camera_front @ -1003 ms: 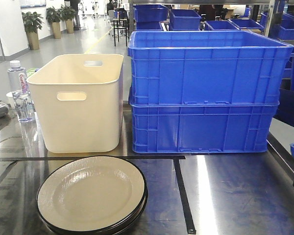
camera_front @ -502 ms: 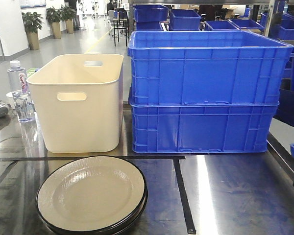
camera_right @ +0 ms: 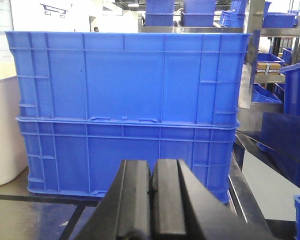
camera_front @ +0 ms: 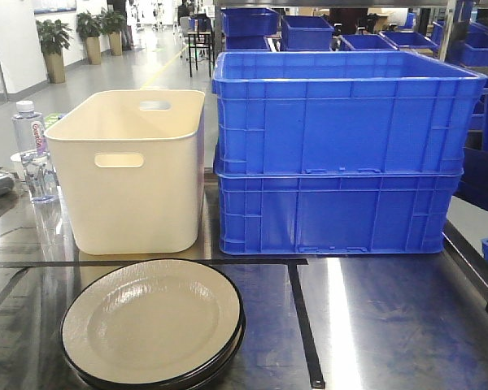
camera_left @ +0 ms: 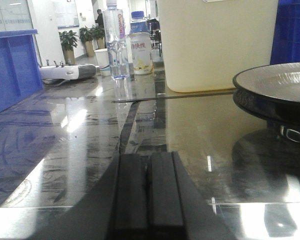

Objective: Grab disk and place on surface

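Observation:
The disk (camera_front: 153, 321), a cream plate with a black rim, lies on top of a second like plate at the near left of the surface (camera_front: 390, 325), a dark glossy tabletop with black tape lines. In the left wrist view the disk (camera_left: 277, 85) sits at the right, ahead of my left gripper (camera_left: 149, 160), which is shut, holds nothing and hovers low over the surface (camera_left: 80, 145). My right gripper (camera_right: 153, 165) is shut and empty, facing the blue crates. Only a bit of my right gripper shows in the front view.
A cream plastic bin (camera_front: 130, 171) stands behind the disk, with two stacked blue crates (camera_front: 342, 154) to its right. A water bottle (camera_front: 31, 150) and a cup stand at the far left. A black tape line (camera_front: 302, 325) runs beside the plates.

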Controlling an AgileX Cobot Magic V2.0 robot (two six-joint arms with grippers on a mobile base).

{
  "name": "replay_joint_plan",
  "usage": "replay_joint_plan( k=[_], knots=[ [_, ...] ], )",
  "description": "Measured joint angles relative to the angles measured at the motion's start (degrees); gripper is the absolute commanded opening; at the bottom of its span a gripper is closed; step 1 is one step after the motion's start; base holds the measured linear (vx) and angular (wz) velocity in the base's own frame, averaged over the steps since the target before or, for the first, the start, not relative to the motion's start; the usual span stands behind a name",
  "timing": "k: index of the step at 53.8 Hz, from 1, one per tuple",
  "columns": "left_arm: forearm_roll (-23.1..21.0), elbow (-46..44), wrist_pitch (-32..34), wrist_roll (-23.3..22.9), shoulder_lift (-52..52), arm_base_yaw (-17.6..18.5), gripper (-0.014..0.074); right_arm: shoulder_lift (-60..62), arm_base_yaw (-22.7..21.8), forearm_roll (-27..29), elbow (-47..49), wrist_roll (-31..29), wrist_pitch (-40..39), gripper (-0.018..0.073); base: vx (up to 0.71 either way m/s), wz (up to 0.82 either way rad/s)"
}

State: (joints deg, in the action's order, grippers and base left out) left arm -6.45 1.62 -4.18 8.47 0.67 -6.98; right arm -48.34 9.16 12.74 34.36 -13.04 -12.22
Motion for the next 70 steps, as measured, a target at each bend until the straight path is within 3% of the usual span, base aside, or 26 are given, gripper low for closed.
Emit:
replay_joint_plan(
  k=[53,57,64,70],
  knots=[
    [0.22,0.0,-0.23,-0.15,0.0,0.0,0.0001,0.06,0.0,-0.06,0.0,0.22,0.6,-0.0006,0.0,0.0],
    [0.22,0.0,-0.23,-0.15,0.0,0.0,0.0001,1.36,0.0,-1.68,-0.11,1.93,3.98,-0.0006,0.0,0.0],
    [0.22,0.0,-0.27,-0.15,0.0,0.0,0.0001,7.35,0.0,-9.89,-3.31,8.77,11.33,-0.0006,0.0,0.0],
    [0.22,0.0,-0.27,-0.15,0.0,0.0,0.0001,16.02,0.0,-14.82,-10.47,14.03,12.22,-0.0006,0.0,0.0]
  ],
)
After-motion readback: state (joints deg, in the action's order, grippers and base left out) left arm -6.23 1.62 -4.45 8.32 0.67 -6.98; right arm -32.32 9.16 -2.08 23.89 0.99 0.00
